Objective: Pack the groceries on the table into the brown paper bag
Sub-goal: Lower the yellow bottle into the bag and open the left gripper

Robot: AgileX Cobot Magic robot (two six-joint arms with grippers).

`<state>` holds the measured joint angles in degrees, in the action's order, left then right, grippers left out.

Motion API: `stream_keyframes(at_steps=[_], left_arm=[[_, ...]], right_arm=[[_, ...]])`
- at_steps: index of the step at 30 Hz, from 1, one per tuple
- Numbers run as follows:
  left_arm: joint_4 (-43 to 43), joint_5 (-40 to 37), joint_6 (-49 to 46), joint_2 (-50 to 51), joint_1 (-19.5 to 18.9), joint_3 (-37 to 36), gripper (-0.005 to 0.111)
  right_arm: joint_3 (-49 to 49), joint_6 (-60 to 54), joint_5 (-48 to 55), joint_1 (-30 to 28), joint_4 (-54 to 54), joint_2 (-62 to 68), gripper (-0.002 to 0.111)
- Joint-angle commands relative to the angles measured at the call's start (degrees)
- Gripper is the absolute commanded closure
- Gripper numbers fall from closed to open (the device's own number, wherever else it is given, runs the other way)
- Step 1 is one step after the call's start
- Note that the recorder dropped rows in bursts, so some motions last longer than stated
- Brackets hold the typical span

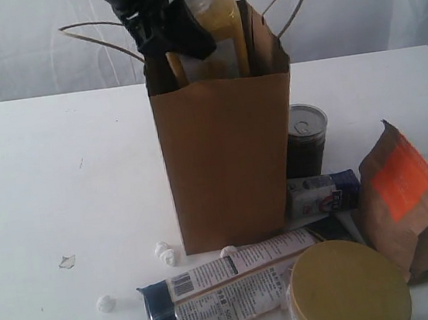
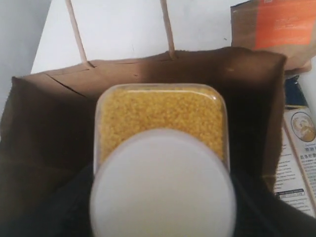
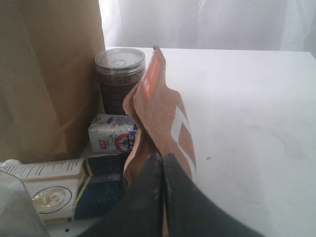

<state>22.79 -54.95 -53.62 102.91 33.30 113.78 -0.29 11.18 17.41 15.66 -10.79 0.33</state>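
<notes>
The brown paper bag (image 1: 230,166) stands upright in the middle of the table (image 1: 46,188). My left gripper (image 1: 170,29) is shut on the yellow-grain bottle (image 1: 221,30) and holds it upright in the bag's mouth, white cap up. In the left wrist view the bottle (image 2: 160,113) sits inside the bag (image 2: 44,123). To the bag's right lie the can (image 1: 306,137), blue-white packet (image 1: 320,194) and brown pouch (image 1: 401,191). The long packet (image 1: 230,287) and gold-lidded jar (image 1: 347,288) lie in front. My right gripper (image 3: 163,158) is shut, tips well short of the pouch (image 3: 158,108).
A few white foam bits (image 1: 165,252) and a clear wrapper scrap (image 1: 67,261) lie on the table left of the bag's base. A white curtain hangs behind the table. The bag's string handles (image 1: 97,34) stick up on both sides.
</notes>
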Motion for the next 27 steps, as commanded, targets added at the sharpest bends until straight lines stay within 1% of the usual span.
stream_keyframes(at_steps=[1,8,12,14,16,20,27], left_arm=[[0.34,2.29,-0.88,1.53,0.16,1.0,0.107],[0.4,2.33,-2.38,3.75,0.16,1.0,0.107],[0.64,1.02,-2.95,3.75,0.16,1.75,0.107],[0.29,-0.13,-3.82,3.86,1.21,4.36,0.107],[0.15,0.12,-4.01,4.59,1.95,5.29,0.107],[-0.51,-0.74,-4.33,7.35,2.38,5.63,0.107],[-0.51,-0.89,-3.36,8.47,2.44,5.63,0.107]], right_arm=[[0.29,0.15,-0.35,-0.32,-0.21,-0.33,0.108],[0.29,0.15,-0.35,-0.32,-0.21,-0.33,0.108],[0.29,0.15,-0.35,-0.32,-0.21,-0.33,0.108],[0.29,0.15,-0.35,-0.32,-0.21,-0.33,0.108],[0.29,0.15,-0.35,-0.32,-0.21,-0.33,0.108],[0.29,0.15,-0.35,-0.32,-0.21,-0.33,0.108],[0.29,0.15,-0.35,-0.32,-0.21,-0.33,0.108]])
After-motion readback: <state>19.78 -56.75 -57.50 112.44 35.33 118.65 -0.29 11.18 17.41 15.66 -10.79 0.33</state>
